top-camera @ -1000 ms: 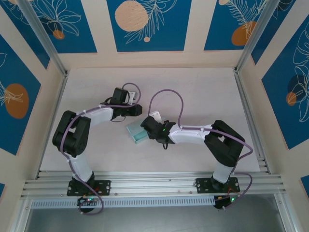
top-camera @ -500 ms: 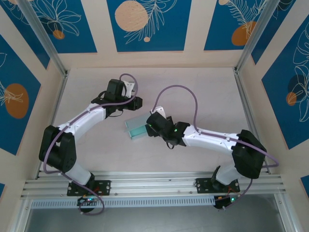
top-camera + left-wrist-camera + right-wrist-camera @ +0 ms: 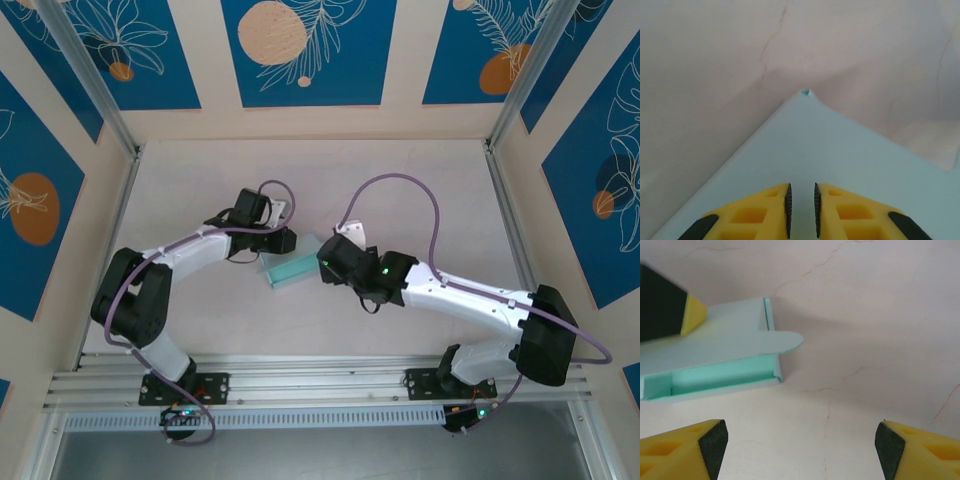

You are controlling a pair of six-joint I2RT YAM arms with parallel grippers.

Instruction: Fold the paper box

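Observation:
The paper box point(image 3: 290, 268) is a small pale-blue card box lying at mid-table, its teal inside showing along the near side. In the right wrist view the paper box point(image 3: 725, 345) has its lid lying nearly flat, with a rounded flap point(image 3: 785, 340) sticking out to the right. My left gripper point(image 3: 288, 240) sits over the box's far edge. Its yellow fingers point(image 3: 765, 210) hover just above the lid point(image 3: 840, 145), barely open, with nothing between them. My right gripper point(image 3: 322, 262) stands wide open to the right of the box, with bare table between its jaws point(image 3: 802, 435).
The pinkish table point(image 3: 420, 190) is walled by blue-patterned panels, with metal rails point(image 3: 515, 240) along the left and right sides. Free room lies behind the box and to the right. A purple cable point(image 3: 400, 195) loops above the right arm.
The left gripper is over the box's far edge, and its jaws have narrowed. The right arm has drawn back and up, its gripper backing right of the box.

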